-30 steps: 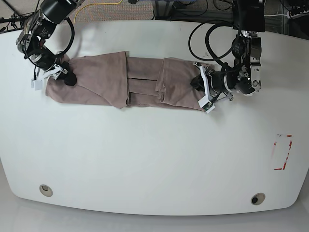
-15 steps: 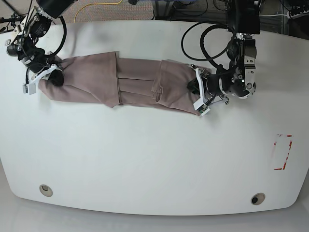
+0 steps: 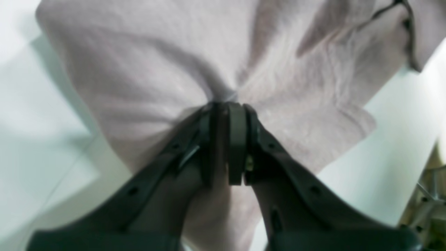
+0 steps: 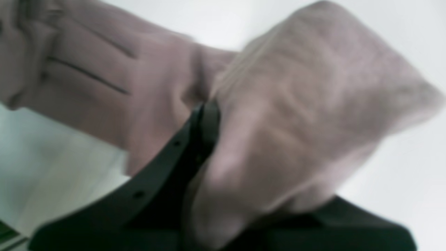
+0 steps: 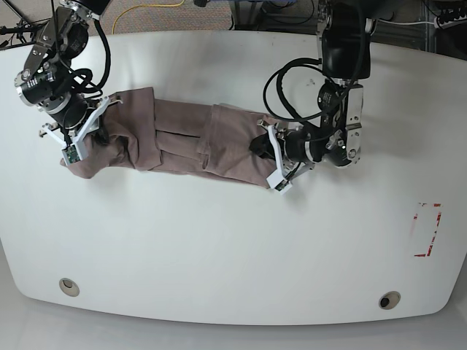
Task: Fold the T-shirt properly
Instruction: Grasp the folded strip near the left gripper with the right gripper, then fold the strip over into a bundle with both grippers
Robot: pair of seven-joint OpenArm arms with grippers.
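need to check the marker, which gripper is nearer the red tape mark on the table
Left. The left gripper grips the T-shirt near the table's middle, well short of the red tape mark; the right gripper is at the far end.

My white table [image 5: 219, 248] carries two round metal-ringed holes, one near its front left corner [image 5: 69, 286] and one near its front right corner [image 5: 389, 300], a red-edged marking [image 5: 427, 229] toward its right side, while a yellow cable [image 5: 149, 9] runs across the floor beyond its far edge.
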